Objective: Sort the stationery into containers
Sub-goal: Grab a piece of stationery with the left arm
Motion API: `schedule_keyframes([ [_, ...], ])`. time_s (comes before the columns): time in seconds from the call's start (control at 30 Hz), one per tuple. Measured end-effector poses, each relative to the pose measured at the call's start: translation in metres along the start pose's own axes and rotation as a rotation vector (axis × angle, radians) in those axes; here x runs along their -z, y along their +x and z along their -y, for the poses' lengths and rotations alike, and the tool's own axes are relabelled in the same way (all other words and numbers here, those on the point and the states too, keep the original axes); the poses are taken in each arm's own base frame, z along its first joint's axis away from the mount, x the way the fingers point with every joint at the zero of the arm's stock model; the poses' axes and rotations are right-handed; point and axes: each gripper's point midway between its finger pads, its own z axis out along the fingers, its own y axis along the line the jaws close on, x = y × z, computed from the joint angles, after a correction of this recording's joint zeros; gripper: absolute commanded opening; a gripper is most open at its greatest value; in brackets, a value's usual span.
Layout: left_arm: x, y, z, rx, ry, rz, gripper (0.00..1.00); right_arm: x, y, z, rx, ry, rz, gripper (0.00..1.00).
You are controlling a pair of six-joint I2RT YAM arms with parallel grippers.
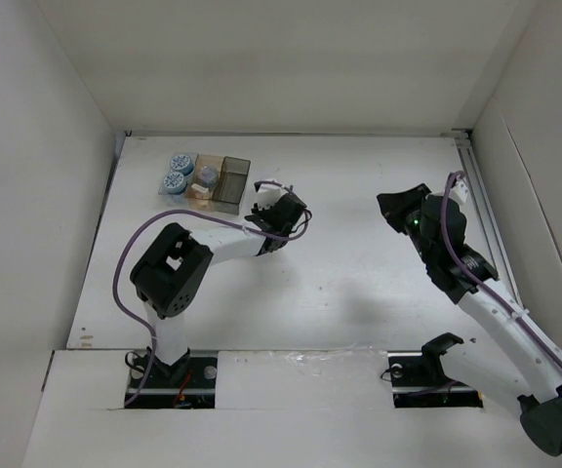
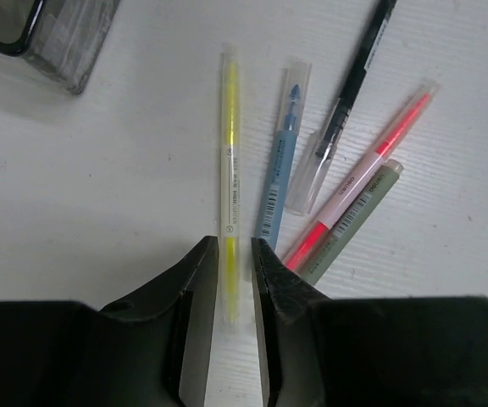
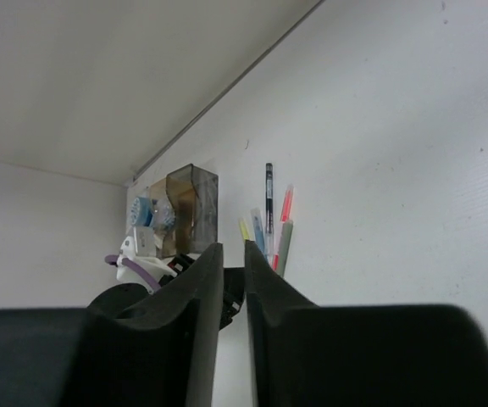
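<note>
Several pens lie side by side on the table in the left wrist view: yellow (image 2: pixel 230 170), blue (image 2: pixel 280 170), black (image 2: pixel 346 110), pink (image 2: pixel 371 161) and grey-green (image 2: pixel 354 225). My left gripper (image 2: pixel 234 250) is down at the table with its jaws part open at the near end of the yellow pen. In the top view it (image 1: pixel 279 216) sits just right of the three joined trays. The clear tray (image 1: pixel 191 156) holds two tape rolls (image 1: pixel 175 173), the amber tray (image 1: pixel 212 156) holds pale erasers (image 1: pixel 201 192), and the grey tray (image 1: pixel 233 185) looks empty. My right gripper (image 1: pixel 393 207) is raised, almost shut and empty.
The smoky grey tray's corner (image 2: pixel 66 42) is at the upper left in the left wrist view, apart from the pens. The right wrist view shows its fingers (image 3: pixel 210 280), the pens (image 3: pixel 268 203) and the trays (image 3: pixel 191 203) far off. White walls enclose the table.
</note>
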Motion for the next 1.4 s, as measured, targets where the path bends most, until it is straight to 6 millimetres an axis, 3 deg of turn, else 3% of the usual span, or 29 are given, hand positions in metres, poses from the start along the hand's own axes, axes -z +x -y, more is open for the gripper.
schedule_keyframes([
  [0.13,-0.001,-0.001,-0.003,0.026,-0.012,-0.001,0.23,0.000,0.000,0.000,0.000,-0.001,-0.001,0.34],
  [0.4,-0.011,-0.008,-0.015,0.071,-0.042,-0.002,0.28,0.001,0.000,-0.001,0.000,-0.003,-0.001,0.35],
  [0.73,-0.029,0.011,-0.012,0.034,-0.061,-0.040,0.28,0.001,0.001,-0.002,0.001,-0.010,-0.009,0.36],
  [0.9,-0.031,0.012,-0.013,0.027,-0.068,-0.041,0.21,0.001,0.002,-0.002,0.001,-0.011,-0.010,0.36],
  [1.13,-0.034,0.010,-0.014,0.021,-0.086,-0.027,0.04,0.001,0.002,-0.002,0.001,-0.012,-0.012,0.36],
  [1.3,-0.031,0.007,-0.016,0.017,-0.087,-0.022,0.01,0.004,0.000,-0.004,-0.002,-0.020,-0.007,0.36],
  [1.4,-0.019,-0.009,-0.013,0.020,-0.063,0.001,0.01,0.004,-0.001,-0.005,-0.003,-0.022,-0.005,0.36],
])
